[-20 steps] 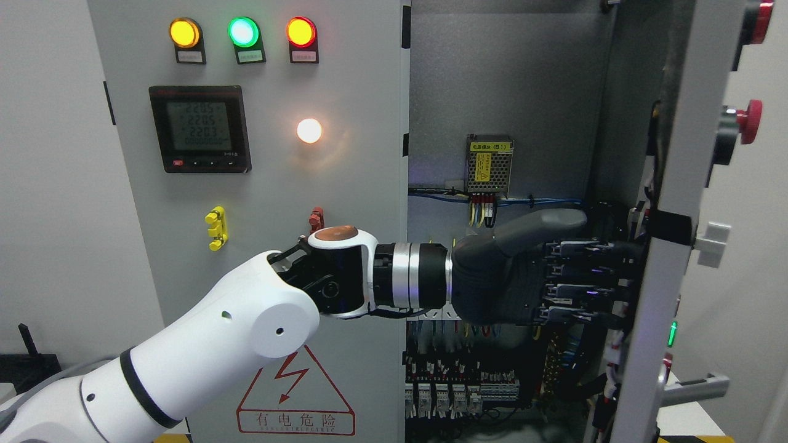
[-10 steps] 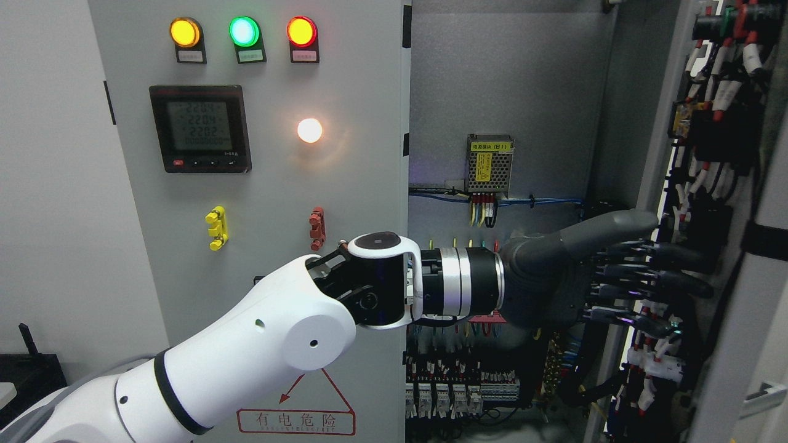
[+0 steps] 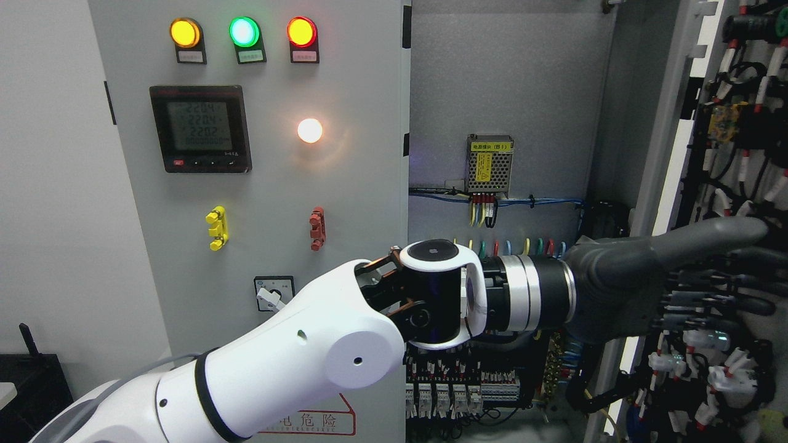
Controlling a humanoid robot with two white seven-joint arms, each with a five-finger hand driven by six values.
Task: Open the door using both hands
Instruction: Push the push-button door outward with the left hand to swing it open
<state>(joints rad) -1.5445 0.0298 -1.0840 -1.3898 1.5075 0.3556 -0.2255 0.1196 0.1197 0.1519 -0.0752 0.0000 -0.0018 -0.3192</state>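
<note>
While open rightward (edge vertical), door [image 3: 732, 184] meets left hand [image 3: 671, 289].

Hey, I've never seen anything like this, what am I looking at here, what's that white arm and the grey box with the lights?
This is one picture from a camera on a humanoid robot's head, looking straight ahead. The white arm entering from the lower left is the robot's left arm; it ends in a dark grey left hand with fingers stretched out flat, holding nothing. The right arm is not in view.

The grey box is an electrical cabinet. Its left door is shut and carries three lit lamps, yellow, green and red, a small digital meter and a white glowing light. The right door is swung wide open, so you see its wired inner face at the right edge. The hand reaches against that inner side. Inside the cabinet are a small power supply with a yellow label and coloured wires.
</note>
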